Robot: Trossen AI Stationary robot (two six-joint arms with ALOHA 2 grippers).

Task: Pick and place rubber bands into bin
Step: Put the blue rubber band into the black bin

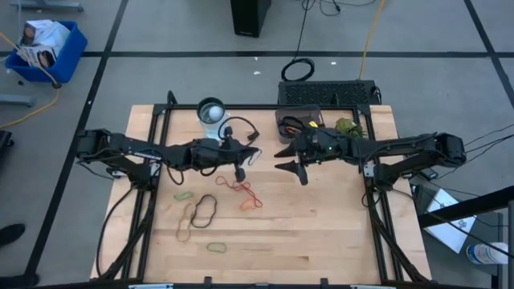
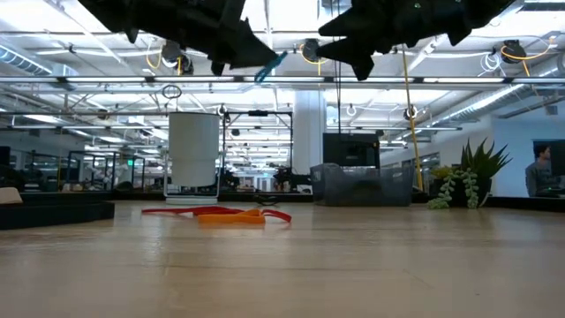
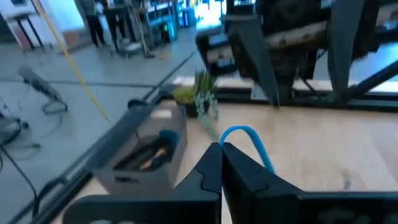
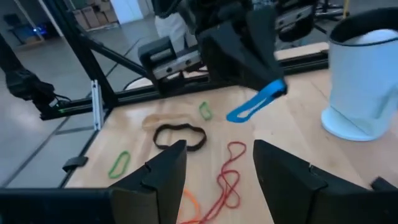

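I've got the blue band (image 3: 249, 140) pinched in L pincer (image 3: 221, 149), above surface; R pincer (image 4: 214, 158) part open, empty. Risk: thin grip, band slips before bin (image 3: 134, 158).

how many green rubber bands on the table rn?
2. One green band lies beside the black band; the other green band lies alone, nearer the table's edge. Any inside the bin may be hidden.
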